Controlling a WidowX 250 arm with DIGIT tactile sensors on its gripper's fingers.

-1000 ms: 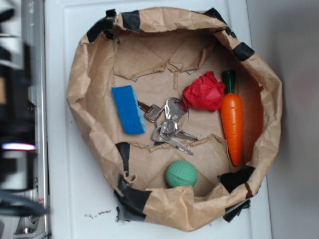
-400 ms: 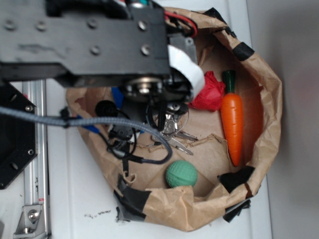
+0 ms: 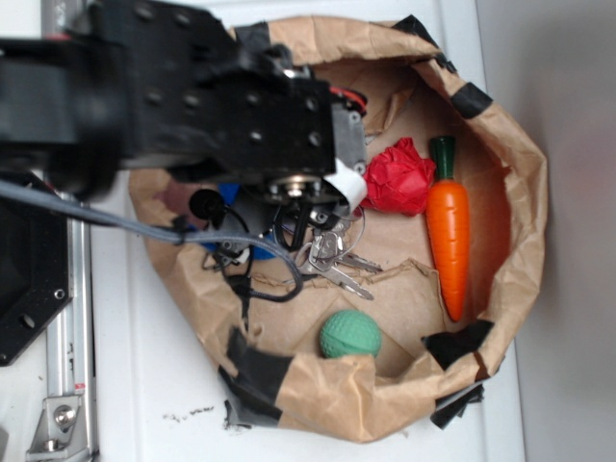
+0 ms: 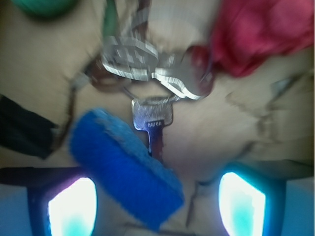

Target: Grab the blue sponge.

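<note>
While black robot arm [image 3: 173, 96] hangs over brown paper-lined basket [image 3: 525, 192], jaws spread wide, empty; bright-blue rect. sponge block [image 4: 123, 169] lies betw. them, touching silver key [image 4: 153, 123].

Soft, even room light falls on the exterior view, with no hard shadows; the dark arm [image 3: 173, 96] is smeared by motion blur. The wrist view is blurry throughout, and its two fingertips [image 4: 74, 206] glare white-cyan at the near edge.
</note>
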